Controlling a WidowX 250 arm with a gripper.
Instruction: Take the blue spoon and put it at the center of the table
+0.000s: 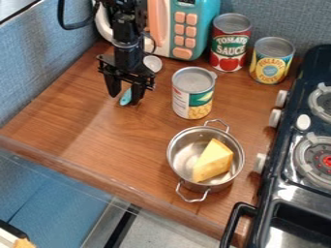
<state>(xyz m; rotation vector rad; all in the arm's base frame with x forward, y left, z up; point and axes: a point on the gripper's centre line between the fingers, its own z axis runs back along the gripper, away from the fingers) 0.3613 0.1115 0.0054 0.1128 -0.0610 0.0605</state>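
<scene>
Black claw (pixel 124 100) hanging low over the wooden table (pixel 97 138), to the left of the corn can (pixel 192 94) and apart from it. Spread wide, with a gap between the two fingers (pixel 112 87). In that gap, seen from above: a light blue end of the blue spoon (pixel 125 98), also left of the corn can, down at the table. Cannot tell whether touching either finger.

Beyond the corn can and somewhat to its left, a teal toy microwave (pixel 181 29) with a peach handle and peach buttons. Between that and the corn can, a pale round piece (pixel 153 63), just behind the claw; too covered to tell whether joined to the spoon.

Nearer the camera than the corn can, a metal pot (pixel 185 154) with two wire handles, and inside it a yellow cheese wedge (pixel 213 161), tilted against the wall.

Beyond the corn can and to its right, upright, a tomato sauce can (pixel 230 43) close to the microwave. Farther right of the corn can, a yellow pineapple can (pixel 270 63), upright too. Rightmost from the corn can, a dark stove (pixel 294 186) with pale knobs and round burners.
</scene>
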